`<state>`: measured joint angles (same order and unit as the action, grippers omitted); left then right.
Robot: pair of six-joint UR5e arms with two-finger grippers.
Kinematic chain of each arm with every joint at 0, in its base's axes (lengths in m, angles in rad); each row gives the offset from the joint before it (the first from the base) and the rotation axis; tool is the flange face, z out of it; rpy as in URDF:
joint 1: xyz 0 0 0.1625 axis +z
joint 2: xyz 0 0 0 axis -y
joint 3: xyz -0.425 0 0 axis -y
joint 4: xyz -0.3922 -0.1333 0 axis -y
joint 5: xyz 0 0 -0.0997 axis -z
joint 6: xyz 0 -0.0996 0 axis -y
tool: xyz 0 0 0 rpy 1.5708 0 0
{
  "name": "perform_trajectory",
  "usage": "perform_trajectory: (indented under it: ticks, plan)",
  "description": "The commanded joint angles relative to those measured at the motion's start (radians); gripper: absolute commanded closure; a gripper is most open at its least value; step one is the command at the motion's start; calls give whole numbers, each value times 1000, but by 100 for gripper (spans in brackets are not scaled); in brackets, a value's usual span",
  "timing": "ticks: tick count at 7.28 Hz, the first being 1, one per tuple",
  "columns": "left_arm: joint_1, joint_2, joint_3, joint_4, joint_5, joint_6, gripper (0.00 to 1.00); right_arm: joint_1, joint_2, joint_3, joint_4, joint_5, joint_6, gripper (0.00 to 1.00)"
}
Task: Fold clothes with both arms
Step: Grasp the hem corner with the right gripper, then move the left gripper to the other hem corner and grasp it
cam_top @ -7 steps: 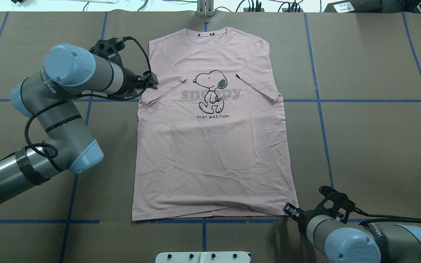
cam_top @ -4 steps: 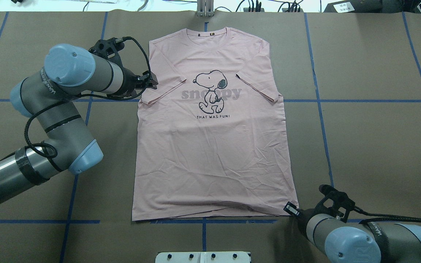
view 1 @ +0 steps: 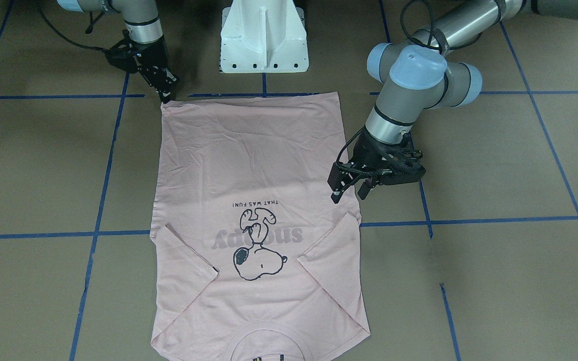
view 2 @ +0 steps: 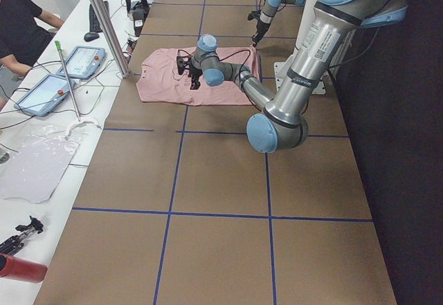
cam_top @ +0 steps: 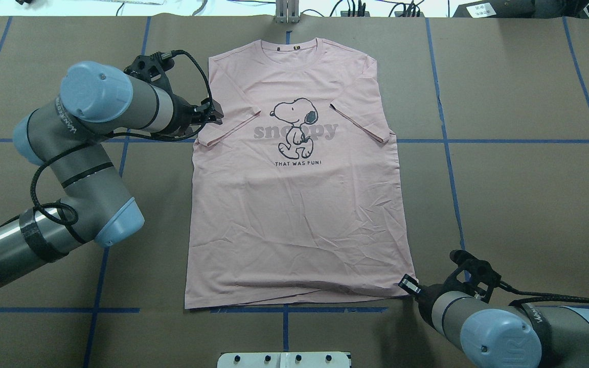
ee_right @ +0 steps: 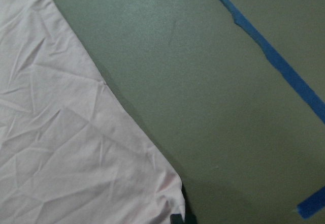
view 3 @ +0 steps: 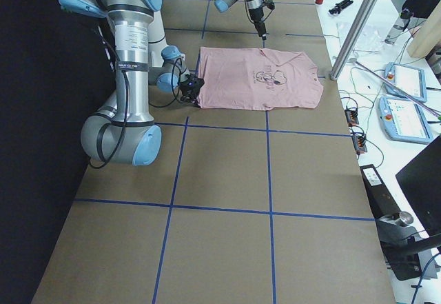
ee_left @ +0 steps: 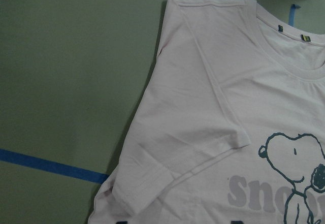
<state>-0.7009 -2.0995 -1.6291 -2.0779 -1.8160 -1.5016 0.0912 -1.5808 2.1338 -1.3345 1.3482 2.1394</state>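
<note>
On the middle of the brown table (cam_top: 519,204) the pink T-shirt (cam_top: 294,225) lies flat with the Snoopy picture (cam_top: 297,128) facing up. Its neck points to the far edge, and its bottom hem is by the edge where the robot stands. Both short sleeves (cam_top: 225,130) are folded in over the chest. The left gripper (view 1: 350,191) is at the shirt's side edge, near one folded sleeve. Its fingers are apart and hold nothing. The right gripper (view 1: 167,94) is at a bottom hem corner. It pinches the cloth.

Matt, creased cloth T-shirt (cam_top: 294,214) on matt brown paper table cover (cam_top: 519,204)
</note>
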Motion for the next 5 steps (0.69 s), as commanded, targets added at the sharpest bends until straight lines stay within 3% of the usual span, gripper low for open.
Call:
perform_trajectory:
  ticks: [1,3,4,5]
  plan:
    - [137,99,-183,45,91,-153,25,2,-5,21,0,-1,-1,100]
    - [329,116,-404,377,185,-285,25,2,-7,29,0,-1,-1,100]
    - [410,169,-472,448,188,-399,32,2,-8,29,0,-1,-1,100]
    - [476,241,-472,449,193,-445,36,2,-7,29,0,-1,-1,100]
